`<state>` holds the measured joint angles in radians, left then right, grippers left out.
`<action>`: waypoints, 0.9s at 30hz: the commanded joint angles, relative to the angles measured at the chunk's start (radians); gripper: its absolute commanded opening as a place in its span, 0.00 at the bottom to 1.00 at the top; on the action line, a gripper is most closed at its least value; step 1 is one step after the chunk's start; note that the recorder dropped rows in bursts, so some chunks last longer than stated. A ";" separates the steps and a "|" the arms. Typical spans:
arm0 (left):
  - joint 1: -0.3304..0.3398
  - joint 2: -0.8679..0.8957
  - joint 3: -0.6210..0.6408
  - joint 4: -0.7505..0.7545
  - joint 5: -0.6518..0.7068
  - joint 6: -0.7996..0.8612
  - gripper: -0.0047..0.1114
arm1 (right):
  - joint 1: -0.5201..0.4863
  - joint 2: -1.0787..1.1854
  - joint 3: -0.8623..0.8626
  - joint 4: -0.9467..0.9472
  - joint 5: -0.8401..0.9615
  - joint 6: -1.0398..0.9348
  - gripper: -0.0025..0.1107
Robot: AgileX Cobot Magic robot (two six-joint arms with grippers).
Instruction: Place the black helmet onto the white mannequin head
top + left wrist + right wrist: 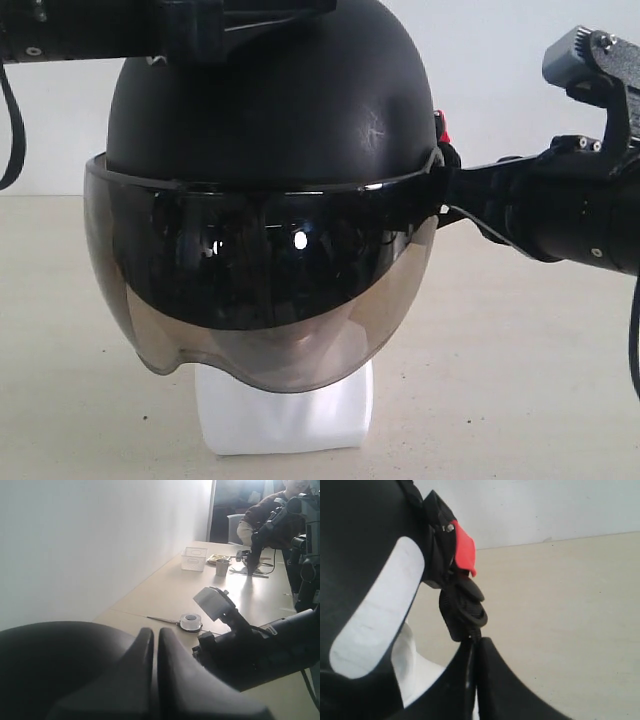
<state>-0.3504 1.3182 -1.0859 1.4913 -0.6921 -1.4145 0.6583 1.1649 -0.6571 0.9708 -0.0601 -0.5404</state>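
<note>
The black helmet [270, 100] sits over the white mannequin head, whose neck and base [285, 415] show below the smoky visor [260, 280]; the face is dim behind the tint. My left gripper [212, 42] rests on the helmet's crown, its fingers shut with nothing seen between them [155, 632] beside the dome [50, 665]. My right gripper [447, 192] reaches the helmet's right side and is shut on the chin strap just below its black buckle [465, 610], by a red tab [462, 550]. The white neck [415, 665] shows under the shell [360, 530].
A beige table [520, 380] runs along a white wall. Farther down it are a tape roll [190, 621], a clear plastic box [194, 558] and a metal cup [222, 567]. A person [265, 515] sits at the far end. The right arm [260, 650] crosses nearby.
</note>
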 commanded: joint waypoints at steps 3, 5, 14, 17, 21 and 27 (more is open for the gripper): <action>0.002 0.007 0.014 0.024 0.001 -0.036 0.08 | -0.042 0.021 -0.025 -0.008 -0.062 -0.045 0.02; 0.002 0.007 0.014 0.024 0.001 -0.036 0.08 | -0.063 0.028 -0.048 -0.008 -0.006 -0.045 0.02; 0.002 0.007 0.014 0.079 0.020 -0.073 0.08 | -0.081 0.033 -0.063 -0.008 0.016 -0.061 0.02; 0.002 0.007 0.014 0.078 0.022 -0.073 0.08 | -0.081 0.031 -0.063 -0.008 0.044 -0.061 0.02; 0.002 0.014 0.014 0.089 0.024 -0.094 0.08 | -0.081 0.028 -0.063 -0.008 0.070 -0.054 0.02; 0.002 0.016 0.014 0.116 0.024 -0.112 0.08 | -0.081 -0.022 -0.063 -0.008 0.076 -0.054 0.05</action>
<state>-0.3504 1.3146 -1.0859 1.5499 -0.6927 -1.4935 0.5983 1.1730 -0.7247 0.9747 0.0511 -0.5837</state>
